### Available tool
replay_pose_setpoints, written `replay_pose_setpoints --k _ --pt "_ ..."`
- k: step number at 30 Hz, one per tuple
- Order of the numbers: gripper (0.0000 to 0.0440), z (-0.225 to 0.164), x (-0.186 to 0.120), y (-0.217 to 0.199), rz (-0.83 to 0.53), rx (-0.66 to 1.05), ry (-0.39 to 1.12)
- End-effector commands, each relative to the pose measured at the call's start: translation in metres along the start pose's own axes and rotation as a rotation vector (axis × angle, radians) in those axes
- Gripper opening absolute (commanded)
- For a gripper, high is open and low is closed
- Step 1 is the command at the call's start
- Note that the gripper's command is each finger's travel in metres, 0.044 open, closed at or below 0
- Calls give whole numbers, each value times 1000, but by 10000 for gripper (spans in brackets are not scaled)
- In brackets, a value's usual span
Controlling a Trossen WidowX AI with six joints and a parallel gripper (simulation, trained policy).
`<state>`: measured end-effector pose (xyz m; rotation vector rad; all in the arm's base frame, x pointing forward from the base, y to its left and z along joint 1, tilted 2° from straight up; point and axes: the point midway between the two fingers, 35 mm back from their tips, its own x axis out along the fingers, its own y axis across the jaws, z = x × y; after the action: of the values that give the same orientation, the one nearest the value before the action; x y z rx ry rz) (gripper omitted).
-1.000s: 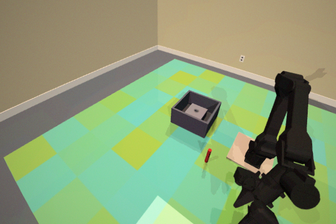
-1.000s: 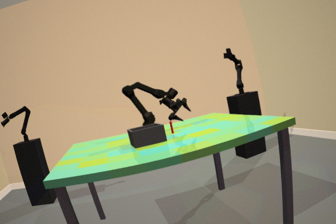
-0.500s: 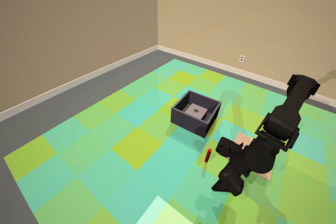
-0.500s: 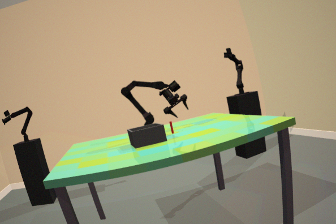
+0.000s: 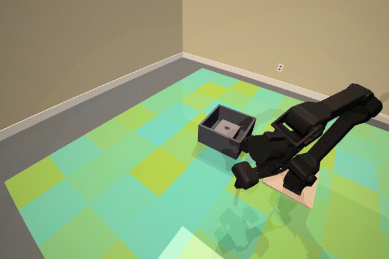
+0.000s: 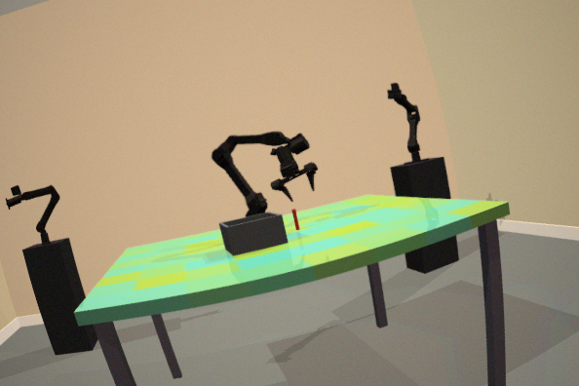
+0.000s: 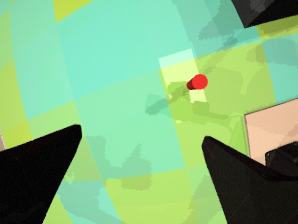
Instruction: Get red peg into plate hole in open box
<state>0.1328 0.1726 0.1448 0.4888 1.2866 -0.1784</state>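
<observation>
The red peg [image 6: 295, 219] [image 7: 199, 82] stands upright on the table beside the box, leaning slightly in the exterior view. It is hidden behind the gripper in the top view. My gripper [image 6: 303, 195] [image 7: 143, 136] is wide open and empty, pointing down above table height. In the wrist view the peg is ahead of the fingertips and nearer the right finger, not between them. The dark open box [image 5: 216, 144] [image 6: 255, 236] holds a pale plate [image 5: 234, 128] at its bottom with a small round hole, which looks empty.
The box's dark corner [image 7: 272, 9] shows at the upper right of the wrist view. The arm's base stands on a pale square pad [image 5: 309, 199] [image 7: 262, 122] beside the box. Two other arms stand on black pedestals [image 6: 60, 297] [image 6: 424, 205] beyond the patterned table [image 6: 205, 288].
</observation>
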Motion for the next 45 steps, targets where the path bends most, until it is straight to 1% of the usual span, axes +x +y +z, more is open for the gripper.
replay_pose_setpoints --k 1,8,14,25,28,30,35,41,45 --pt "440 10 3 -5 -52 78 15" --pt "439 23 19 -19 -150 198 35" --pt "438 30 34 -28 -208 256 45" --pt "432 32 77 -43 -260 271 29" --pt "421 32 87 -47 -270 260 21" --pt "384 31 93 -50 -281 254 21" --pt "253 30 106 -56 -313 250 28" --pt "96 31 111 -61 -359 260 34" --pt "13 32 112 -65 -393 256 35"
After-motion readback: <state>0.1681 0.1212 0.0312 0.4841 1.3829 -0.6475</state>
